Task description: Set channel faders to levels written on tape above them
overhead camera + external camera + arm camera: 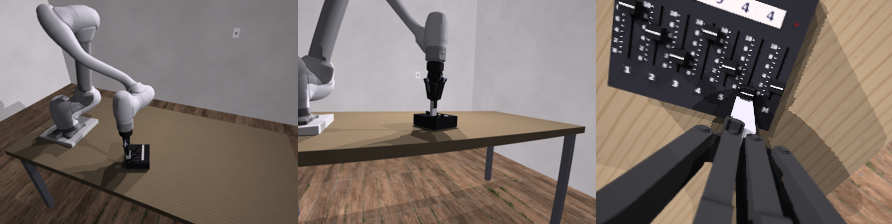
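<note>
The lighting desk point(137, 156) is a small, flat black box with matte faces and square edges, standing on a tan surface point(211, 158) whose top shows fine straight ridges. Taking the desk as the landmark, the arm's pale base plate point(69, 132) lies well off to one side on the same surface, and the smooth grey arm point(105, 66) arches over to hang straight above the desk.

In the wrist view the desk's top carries parallel slots, each with a white tick scale beside it and a black cap bearing a pale line. White numbers 1 to 5 sit under the slots near the desk's close edge. A white tape strip point(746, 7) runs along its far edge, cut off by the frame, so only a partial digit and two 4s can be read. The slots run from the numbered edge toward the tape, across the desk's longer side. The cap heights differ from slot to slot; exact levels are too blurred to read.

The claw point(746, 94) is closed with nothing in it; its dark links converge and its pale tip touches the sixth fader cap point(747, 91), near the desk's close edge. Just beside it stands the last fader cap point(776, 87), whose label below is in plain view.
</note>
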`<state>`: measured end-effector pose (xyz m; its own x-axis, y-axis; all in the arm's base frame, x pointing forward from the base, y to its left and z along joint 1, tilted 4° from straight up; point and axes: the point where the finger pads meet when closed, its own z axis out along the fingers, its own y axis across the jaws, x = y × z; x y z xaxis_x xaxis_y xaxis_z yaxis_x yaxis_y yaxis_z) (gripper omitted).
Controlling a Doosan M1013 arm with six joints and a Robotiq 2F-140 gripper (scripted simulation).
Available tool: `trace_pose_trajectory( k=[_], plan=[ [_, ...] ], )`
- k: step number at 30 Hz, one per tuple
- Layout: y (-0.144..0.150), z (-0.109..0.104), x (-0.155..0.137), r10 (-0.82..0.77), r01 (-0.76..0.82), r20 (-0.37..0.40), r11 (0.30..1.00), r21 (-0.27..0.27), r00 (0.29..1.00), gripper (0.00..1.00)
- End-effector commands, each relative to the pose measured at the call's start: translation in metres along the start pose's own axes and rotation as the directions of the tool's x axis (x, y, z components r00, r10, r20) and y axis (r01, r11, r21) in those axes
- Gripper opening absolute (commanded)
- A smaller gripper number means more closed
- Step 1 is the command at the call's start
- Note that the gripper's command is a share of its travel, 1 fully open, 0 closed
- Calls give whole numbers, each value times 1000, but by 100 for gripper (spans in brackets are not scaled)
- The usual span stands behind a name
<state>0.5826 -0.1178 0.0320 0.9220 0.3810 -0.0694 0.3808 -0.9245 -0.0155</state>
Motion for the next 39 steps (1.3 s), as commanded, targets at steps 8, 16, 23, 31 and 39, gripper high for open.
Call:
trace_pose_trajectory(
  k=[8,16,23,31,39],
  plan=[
    [0,0,5,0,0,0,1000,0,1000,0],
    [0,0,9,0,0,0,1000,0,1000,0],
    [0,0,13,0,0,0,1000,0,1000,0],
    [0,0,16,0,0,0,1000,0,1000,0],
    [0,0,19,0,0,0,1000,0,1000,0]
  ],
)
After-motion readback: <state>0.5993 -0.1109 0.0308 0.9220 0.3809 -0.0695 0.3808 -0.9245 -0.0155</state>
